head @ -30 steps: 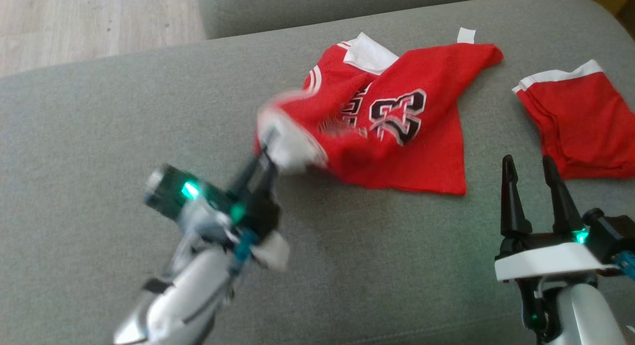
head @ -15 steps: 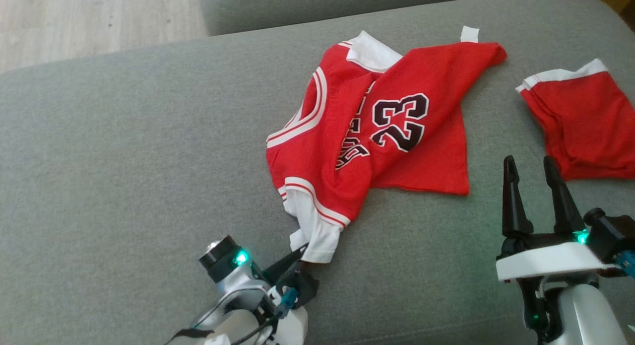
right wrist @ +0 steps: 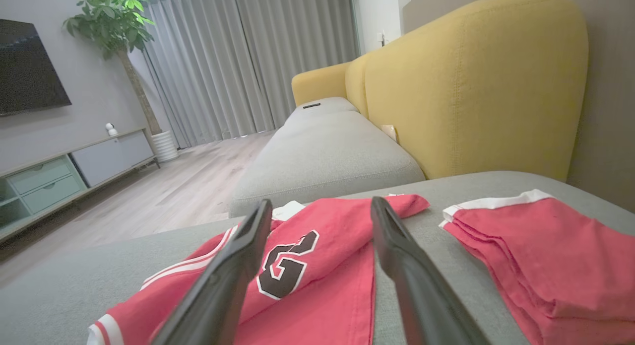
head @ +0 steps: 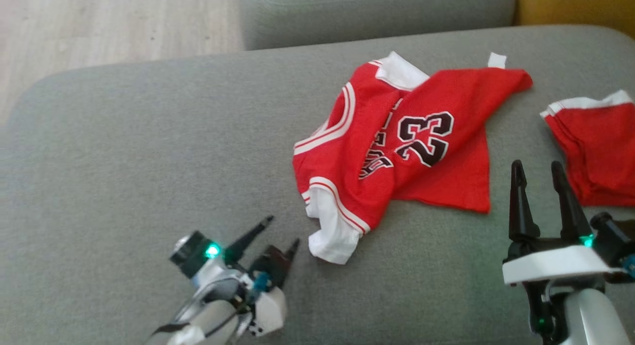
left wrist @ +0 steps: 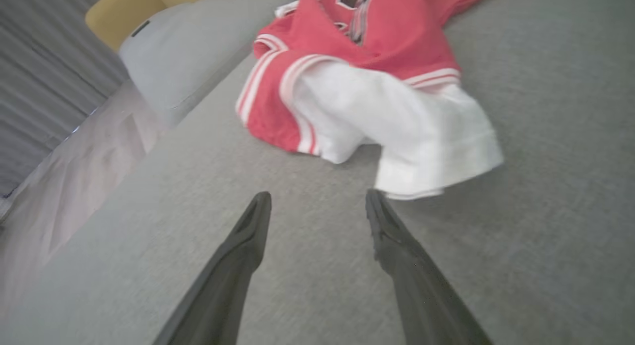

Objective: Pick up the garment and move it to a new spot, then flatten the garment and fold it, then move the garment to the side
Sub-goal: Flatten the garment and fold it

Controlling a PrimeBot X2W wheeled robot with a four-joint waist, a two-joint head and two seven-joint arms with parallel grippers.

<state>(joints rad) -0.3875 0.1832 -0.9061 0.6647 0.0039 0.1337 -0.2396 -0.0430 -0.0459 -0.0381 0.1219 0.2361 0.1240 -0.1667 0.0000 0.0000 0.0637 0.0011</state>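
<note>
We're seeing the red no. 23 jersey lying crumpled mid-cushion on the grey sofa. Left gripper is sitting empty, fingers spread, just beside its white sleeve; right gripper is hovering w/ fingers spread too.

The left gripper carries two long, tapering black fingers beside a dark round cylinder with a green light and a teal plug; its forearm is glossy silver-white. The right gripper has matching fingers above a flat white housing.
</note>
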